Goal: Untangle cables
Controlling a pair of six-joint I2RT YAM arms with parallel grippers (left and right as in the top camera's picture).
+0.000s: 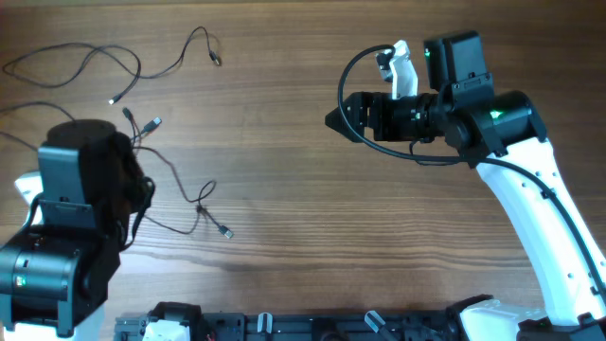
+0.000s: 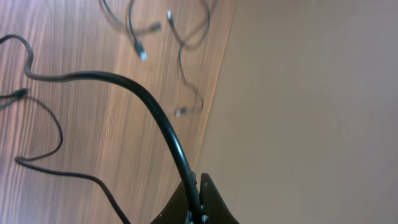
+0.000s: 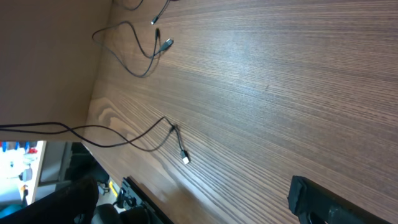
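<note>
Several thin dark cables [image 1: 180, 62] lie loose on the wooden table at the upper left, with small plug ends [image 1: 154, 123]. One strand [image 1: 203, 201] runs from under my left arm to a plug [image 1: 223, 231]. My left gripper [image 2: 198, 202] is shut on a black cable [image 2: 124, 79] that arcs up and left over the table; in the overhead view the wrist hides the jaws. More cable ends [image 2: 140, 51] lie beyond it. My right gripper [image 1: 333, 121] hovers at the centre right, open and empty, far from the cables; both fingers show in its wrist view.
The table's left edge [image 2: 211, 106] runs close to the cables. The left arm's body [image 1: 66, 237] covers part of the tangle. In the right wrist view a cable with a silvery plug [image 3: 185, 159] lies near the front edge, where dark equipment [image 1: 284, 327] sits.
</note>
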